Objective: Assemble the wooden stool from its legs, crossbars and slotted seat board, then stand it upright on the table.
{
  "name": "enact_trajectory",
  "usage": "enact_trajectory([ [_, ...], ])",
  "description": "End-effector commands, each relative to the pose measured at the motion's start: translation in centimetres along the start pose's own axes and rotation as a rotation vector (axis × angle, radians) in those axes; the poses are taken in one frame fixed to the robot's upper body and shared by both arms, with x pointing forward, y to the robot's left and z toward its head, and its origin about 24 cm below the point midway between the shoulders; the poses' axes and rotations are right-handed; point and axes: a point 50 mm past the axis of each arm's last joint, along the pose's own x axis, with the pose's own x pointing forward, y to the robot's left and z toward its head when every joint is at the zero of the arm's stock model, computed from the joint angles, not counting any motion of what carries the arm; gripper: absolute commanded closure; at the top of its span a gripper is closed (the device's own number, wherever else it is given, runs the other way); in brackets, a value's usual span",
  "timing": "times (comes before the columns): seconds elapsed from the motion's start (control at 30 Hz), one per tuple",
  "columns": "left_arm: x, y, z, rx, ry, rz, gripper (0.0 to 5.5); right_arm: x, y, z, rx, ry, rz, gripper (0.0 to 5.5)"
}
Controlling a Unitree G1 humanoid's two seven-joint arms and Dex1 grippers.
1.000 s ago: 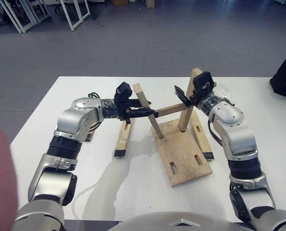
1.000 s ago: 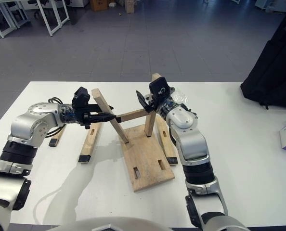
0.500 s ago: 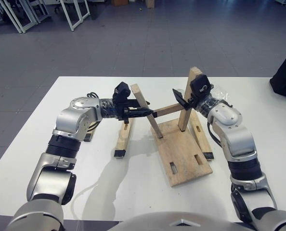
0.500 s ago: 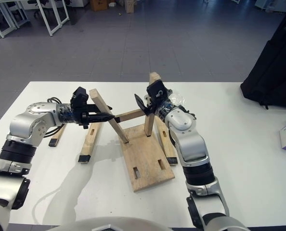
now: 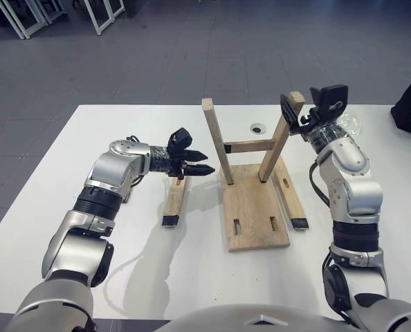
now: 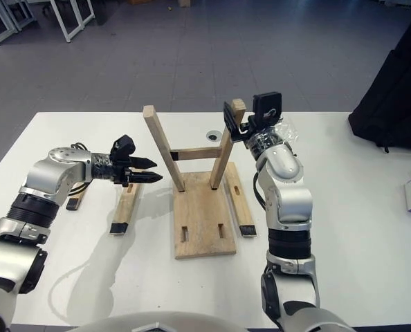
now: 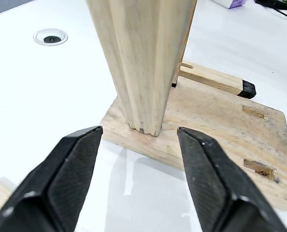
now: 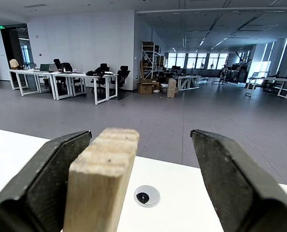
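Right eye view: seat board [image 6: 198, 216] is lying flat on table [image 6: 358, 242], slots up, w/ two legs standing in its far slots and a crossbar [image 6: 197, 153] joining them, i.e. a half-built frame. Right claw [image 6: 234, 119] is wide open around top of right-hand leg [image 6: 224, 155]. In right wrist view the leg's end is sitting close to one finger [image 8: 42, 179], w/ a clear gap to the other, so it's straddling, not squeezing. It's prob. drawing away from the frame. Left claw [image 6: 157, 171] is hovering wide open too, carrying nothing, tips pointing at left-hand leg [image 6: 165, 149] just ahead of them and apart from it. Left wrist view is showing that leg's foot seated in the board. Loose leg [image 6: 126, 207] is lying right below left claw, handy for next pick. Second loose leg [image 6: 239, 204] is lying alongside board, below right claw. Judging by this, remaining legs are yet to be fitted and stool isn't upright yet.
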Motion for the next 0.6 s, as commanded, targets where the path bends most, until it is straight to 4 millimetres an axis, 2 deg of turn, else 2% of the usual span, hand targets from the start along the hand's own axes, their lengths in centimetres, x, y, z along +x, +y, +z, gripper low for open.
enact_trajectory([
  [0.03,-0.6,0.1,1.5,0.044,-0.014,0.012,1.96,0.4,0.3,1.4,-0.012,-0.059,0.012,1.72],
  [0.13,-1.8,0.5,1.0,0.046,-0.002,0.069,1.56,0.4,0.3,2.2,-0.009,-0.094,0.01,1.72],
  [0.2,-3.5,0.8,0.0,0.031,0.012,0.138,1.24,0.4,0.2,3.0,-0.003,-0.122,0.008,1.72],
  [0.3,-6.0,0.8,-1.9,-0.014,0.016,0.265,1.24,0.1,-0.2,4.2,0.011,-0.169,-0.01,1.72],
  [0.4,-8.1,0.7,-4.8,-0.083,0.053,0.411,1.24,-0.5,-0.9,4.9,0.028,-0.202,-0.041,1.72],
  [0.53,-9.9,0.9,-8.2,-0.201,0.077,0.575,1.24,-1.1,-1.2,4.8,0.032,-0.196,-0.06,1.72],
  [0.6,-10.7,1.3,-9.4,-0.244,0.048,0.725,1.24,-1.6,-0.9,4.6,0.049,-0.194,-0.061,1.72],
])
